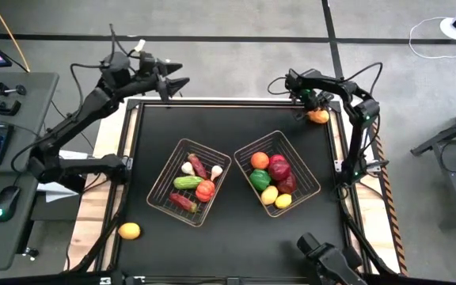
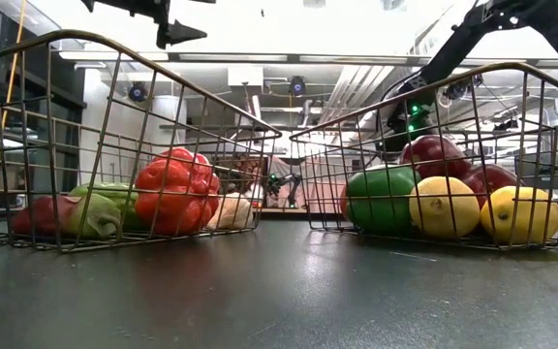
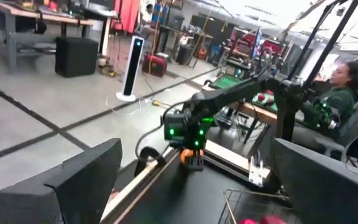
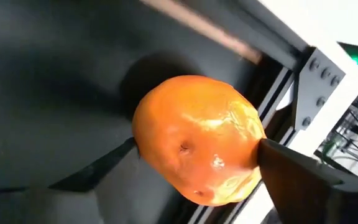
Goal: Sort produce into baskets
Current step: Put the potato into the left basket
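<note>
An orange fruit (image 1: 318,116) lies on the black table at its far right corner, and my right gripper (image 1: 315,111) comes down on it; in the right wrist view the orange (image 4: 197,140) fills the gap between the fingers. My left gripper (image 1: 184,75) hangs open and level above the far left corner, touching nothing. Two wire baskets stand mid-table. The left basket (image 1: 165,184) holds red, green, orange and white produce. The right basket (image 1: 311,186) holds red, green, orange and yellow pieces. My right gripper pinches the orange between its two fingers, one fingertip (image 4: 128,149) on one side and the other fingertip (image 4: 267,152) on the opposite side (image 4: 250,149). The fingers slant down from above. The orange rests on the table beside the far right rail.
A yellow-orange fruit (image 1: 129,230) lies by the table's near left edge. A dark mount (image 1: 331,257) stands at the near edge. The table's light rail (image 4: 229,43) runs close behind the orange. A person (image 3: 347,81) sits beyond the table's right side.
</note>
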